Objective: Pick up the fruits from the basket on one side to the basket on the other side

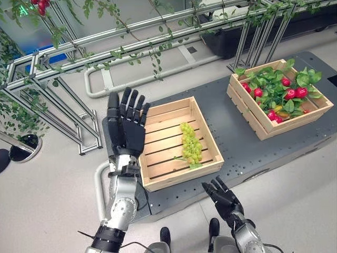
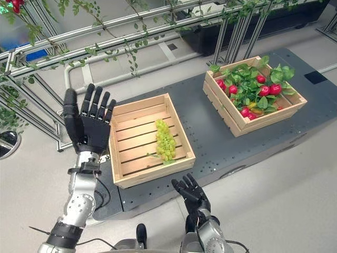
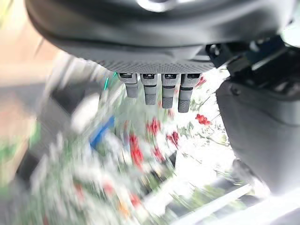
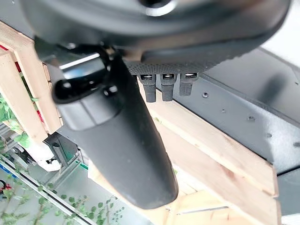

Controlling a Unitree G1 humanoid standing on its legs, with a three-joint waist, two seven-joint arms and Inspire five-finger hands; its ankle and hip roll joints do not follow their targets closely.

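Grapes [image 1: 191, 143] lie in the near crate [image 1: 158, 182]; red fruit [image 1: 295, 93] sits among leaves in the far crate [image 1: 247, 113]. Left hand [image 1: 126, 124] raised beside the near crate, fingers spread, holding nothing. Right hand [image 1: 224, 200] low at the platform's [image 1: 231, 142] edge, fingers relaxed, likely readying a reach.

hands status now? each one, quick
Left hand: open, fingers straight, raised beside the near crate, holding nothing.
Right hand: open, fingers relaxed, low in front of that crate, holding nothing.
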